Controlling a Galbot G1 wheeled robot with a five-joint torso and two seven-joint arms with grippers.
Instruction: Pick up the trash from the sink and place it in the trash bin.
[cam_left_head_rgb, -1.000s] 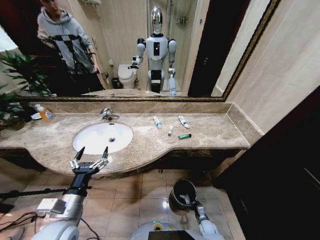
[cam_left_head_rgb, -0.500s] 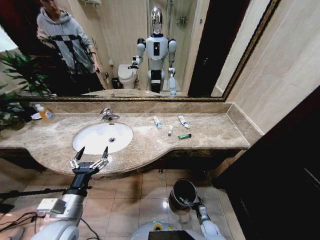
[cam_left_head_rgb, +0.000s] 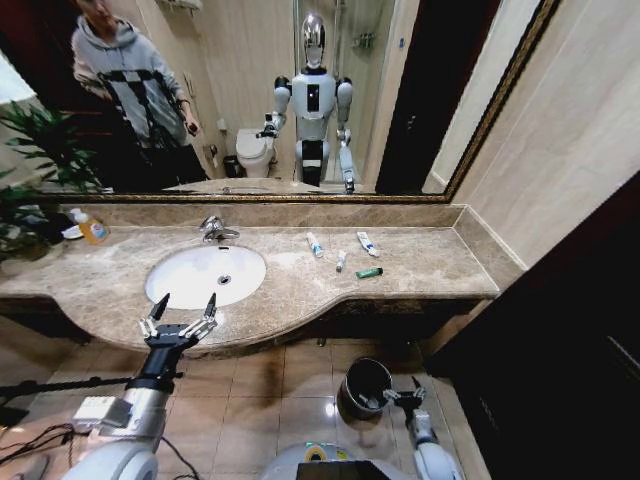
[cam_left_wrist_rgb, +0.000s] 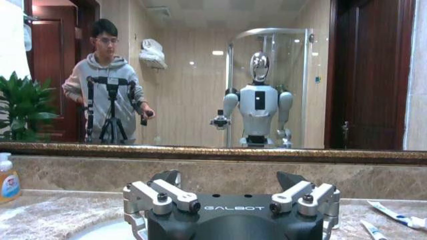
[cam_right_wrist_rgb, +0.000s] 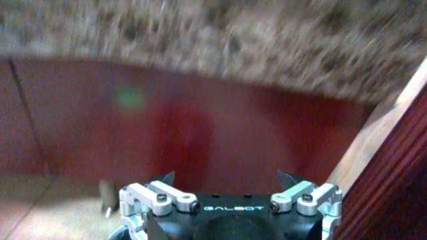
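Clear pump bottle of orange liquid (cam_left_head_rgb: 92, 229) stands at the counter's far left by the wall, just beside a green leafy plant (cam_left_head_rgb: 30, 165). Gold-framed wall mirror (cam_left_head_rgb: 480, 140) runs above the beige-brown marble countertop (cam_left_head_rgb: 420, 262). Glossy beige floor tiles (cam_left_head_rgb: 290, 385) below, dark wooden door (cam_left_head_rgb: 560, 340) at right

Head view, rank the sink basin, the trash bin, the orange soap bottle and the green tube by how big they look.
1. sink, clearly largest.
2. trash bin, though it sits on the floor farther from the camera, which may shrink it.
3. orange soap bottle.
4. green tube, smallest, lying on the counter.
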